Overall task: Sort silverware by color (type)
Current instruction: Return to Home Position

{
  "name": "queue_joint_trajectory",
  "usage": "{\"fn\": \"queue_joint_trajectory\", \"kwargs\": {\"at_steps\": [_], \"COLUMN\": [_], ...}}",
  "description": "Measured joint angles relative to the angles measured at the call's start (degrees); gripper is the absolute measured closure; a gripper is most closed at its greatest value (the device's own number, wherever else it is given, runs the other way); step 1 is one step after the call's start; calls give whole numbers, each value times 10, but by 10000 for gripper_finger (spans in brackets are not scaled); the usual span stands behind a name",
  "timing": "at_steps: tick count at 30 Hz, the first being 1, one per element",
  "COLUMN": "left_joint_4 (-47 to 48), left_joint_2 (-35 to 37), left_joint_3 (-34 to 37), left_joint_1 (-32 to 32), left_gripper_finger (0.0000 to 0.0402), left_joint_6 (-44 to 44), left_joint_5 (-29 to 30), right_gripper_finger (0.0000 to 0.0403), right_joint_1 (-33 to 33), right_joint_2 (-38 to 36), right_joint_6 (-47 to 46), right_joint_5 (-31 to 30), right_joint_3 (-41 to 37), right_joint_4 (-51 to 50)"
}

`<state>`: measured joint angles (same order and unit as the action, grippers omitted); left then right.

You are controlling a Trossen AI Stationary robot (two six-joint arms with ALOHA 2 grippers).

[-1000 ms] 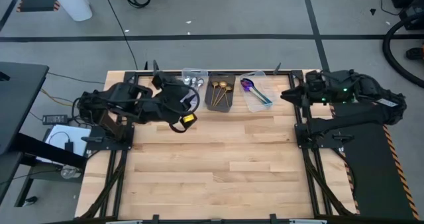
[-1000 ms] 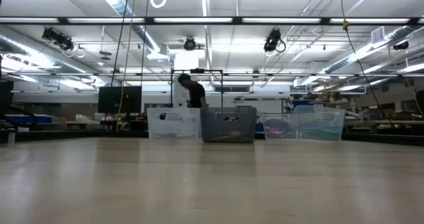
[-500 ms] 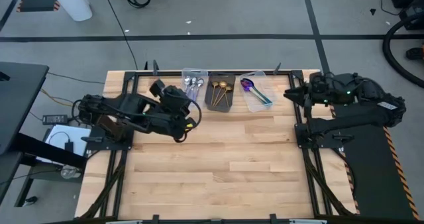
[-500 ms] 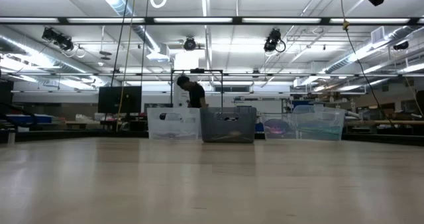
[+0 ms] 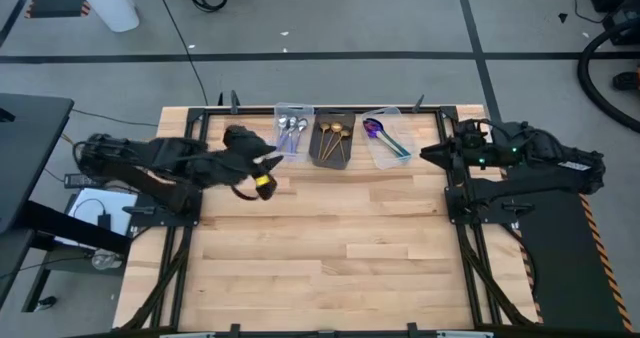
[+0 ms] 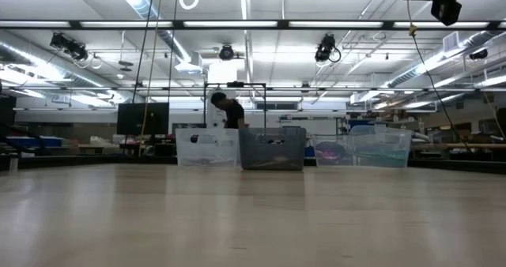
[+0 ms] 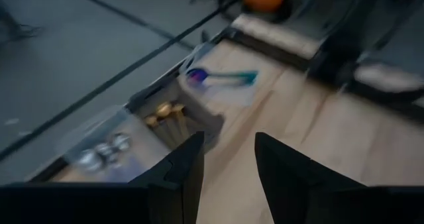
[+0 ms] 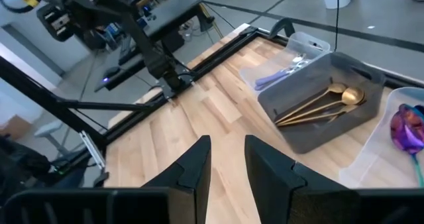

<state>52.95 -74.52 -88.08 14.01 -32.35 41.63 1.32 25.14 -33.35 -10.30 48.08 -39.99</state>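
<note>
High: silver spoons (image 5: 290,134) in left clear bin (image 5: 294,107), gold spoons (image 5: 334,138) in dark bin (image 5: 318,150), both handles far-to-near, bowls far. Rainbow spoons (image 5: 384,138) in right clear bin (image 5: 386,162), diagonal. Left gripper (image 5: 262,170) near silver bin; right gripper (image 5: 428,154) right of the rainbow bin.
Low: bins at far edge, contents unreadable.
Left wrist: blurred; fingers (image 7: 179,177) narrow, empty.
Right wrist: rainbow cut off; fingers (image 8: 193,171) narrow, empty.
</note>
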Motion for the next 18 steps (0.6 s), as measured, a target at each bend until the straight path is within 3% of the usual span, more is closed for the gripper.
{"fn": "queue_joint_trajectory", "kwargs": {"at_steps": [10,18], "left_joint_4": [-377,-613], "left_joint_2": [195,288], "left_joint_3": [328,535], "left_joint_1": [-1,-1], "left_gripper_finger": [261,261], "left_joint_6": [-27,-82], "left_joint_5": [-51,-58], "right_gripper_finger": [300,300], "right_joint_1": [0,0], "right_joint_2": [-8,-8], "right_joint_6": [-25,-40], "right_joint_5": [30,84], "right_joint_3": [-13,-13], "right_joint_4": [16,21]}}
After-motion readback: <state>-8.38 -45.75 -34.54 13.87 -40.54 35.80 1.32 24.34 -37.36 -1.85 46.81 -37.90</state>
